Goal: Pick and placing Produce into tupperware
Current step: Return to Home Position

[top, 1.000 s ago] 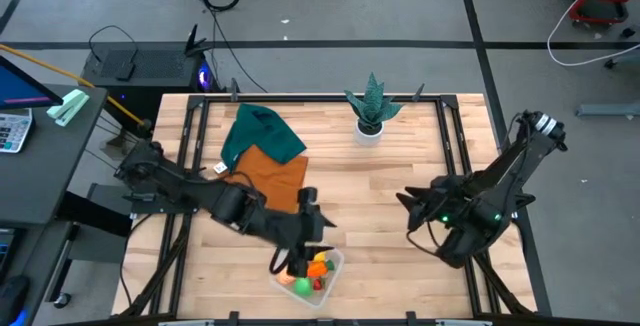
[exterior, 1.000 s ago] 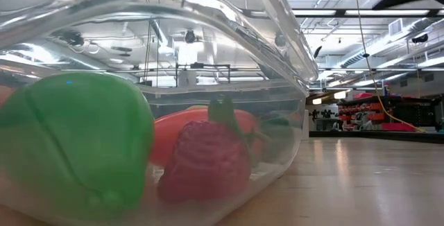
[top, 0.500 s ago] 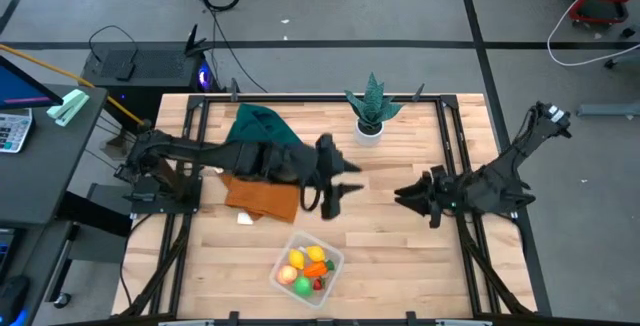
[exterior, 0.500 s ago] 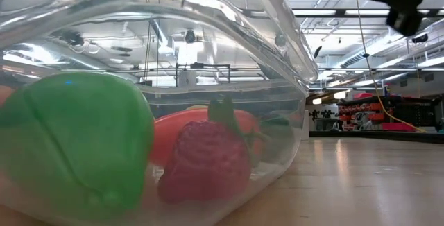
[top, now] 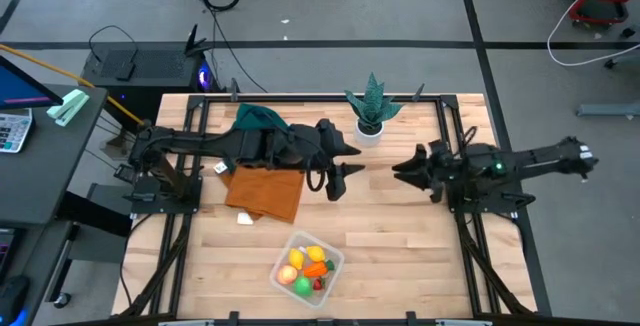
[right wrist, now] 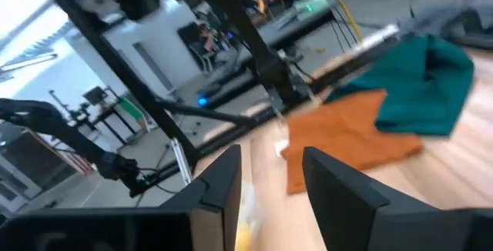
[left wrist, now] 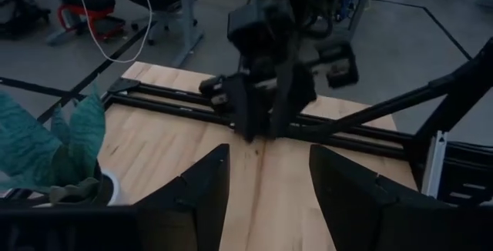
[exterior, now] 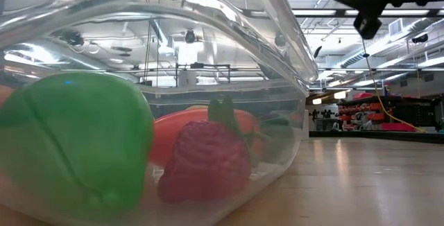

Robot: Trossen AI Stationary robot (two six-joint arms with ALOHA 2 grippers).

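From above we see the tupperware (top: 337, 259) near the front edge of the table (top: 400, 246), well apart from both grippers. The produce (top: 306, 268) lies inside it — a yellow piece (top: 296, 259), an orange piece (top: 317, 256), a green piece (top: 302, 287) and a red piece (top: 318, 284). The left gripper (top: 340, 176) hangs over mid-table, just beside an orange cloth (top: 265, 188) with a teal cloth (top: 258, 124) behind it. The right gripper (top: 402, 171) points toward it from the other side, near the potted plant (top: 372, 106). At table height the tupperware's clear wall fills most of what we see, with the green piece against it, the red piece beside that and the orange piece behind. A dark arm part (exterior: 368, 7) shows high up, and it is the right gripper. Past the left wrist, its fingers (left wrist: 204, 197) stand apart with only bare wood between them — nothing held — and the right gripper faces us beyond. Past the right wrist, its fingers (right wrist: 219, 197) are likewise spread and empty, with the two cloths lying beyond them.
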